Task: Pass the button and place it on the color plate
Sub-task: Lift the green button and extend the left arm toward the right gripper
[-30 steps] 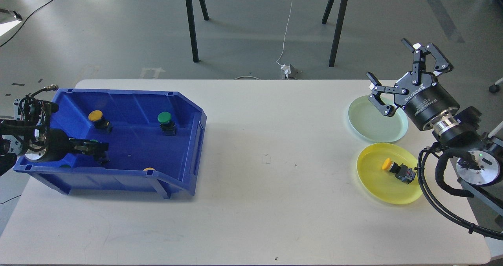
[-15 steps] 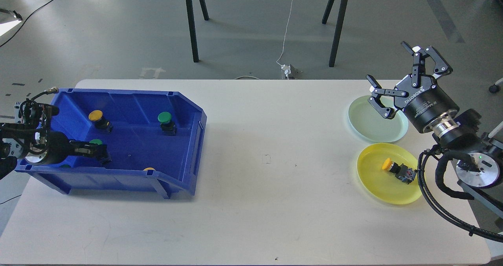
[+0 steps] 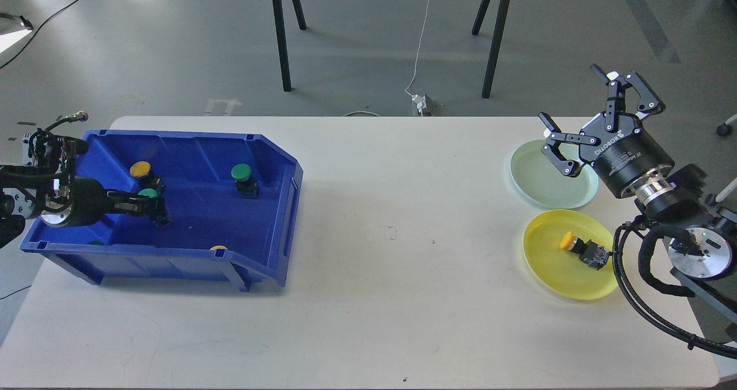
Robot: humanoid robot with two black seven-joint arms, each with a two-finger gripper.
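Observation:
A blue bin (image 3: 282, 205) stands at the table's left. My left gripper (image 3: 151, 208) reaches into it from the left and is shut on a green-capped button (image 3: 148, 193), held above the bin floor. A yellow button (image 3: 140, 170) and another green button (image 3: 242, 174) stand in the bin. A yellow cap (image 3: 218, 247) and a green cap (image 3: 95, 243) peek over the front wall. At the right, a yellow plate (image 3: 553, 275) holds a yellow button (image 3: 578, 246). A pale green plate (image 3: 541, 185) lies behind it. My right gripper (image 3: 573, 99) is open and empty, raised over the green plate.
The white table (image 3: 391, 275) carries the bin and plates. My right arm's cables (image 3: 639, 298) hang by the table's right edge next to the yellow plate. Stand legs (image 3: 282, 38) are on the floor behind the table.
My left gripper has moved up and to the right inside the bin, carrying the green button with it. My right gripper has shifted slightly right, still open.

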